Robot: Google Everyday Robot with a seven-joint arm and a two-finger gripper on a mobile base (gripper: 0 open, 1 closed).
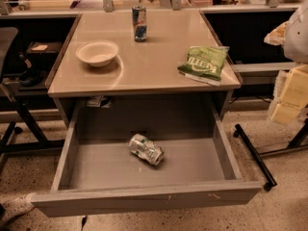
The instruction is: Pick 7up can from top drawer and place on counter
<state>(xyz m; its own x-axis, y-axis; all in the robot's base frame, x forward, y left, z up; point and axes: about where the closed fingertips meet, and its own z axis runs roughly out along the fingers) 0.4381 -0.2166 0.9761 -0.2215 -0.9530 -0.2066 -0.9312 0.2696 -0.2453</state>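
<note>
The small dented silver 7up can with green marks lies on its side in the wide grey top drawer, pulled open under the shiny beige counter. A white bowl, tall blue can and green chip bag sit on top. The pale gripper is at the right edge, far from the 7up can; it is open and empty.

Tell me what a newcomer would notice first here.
The top drawer stands wide open, the dented 7up can lying on its side mid-floor. On the counter above sit a white bowl at left, a blue can at back and a green bag at right; the tool is at the right edge.
</note>
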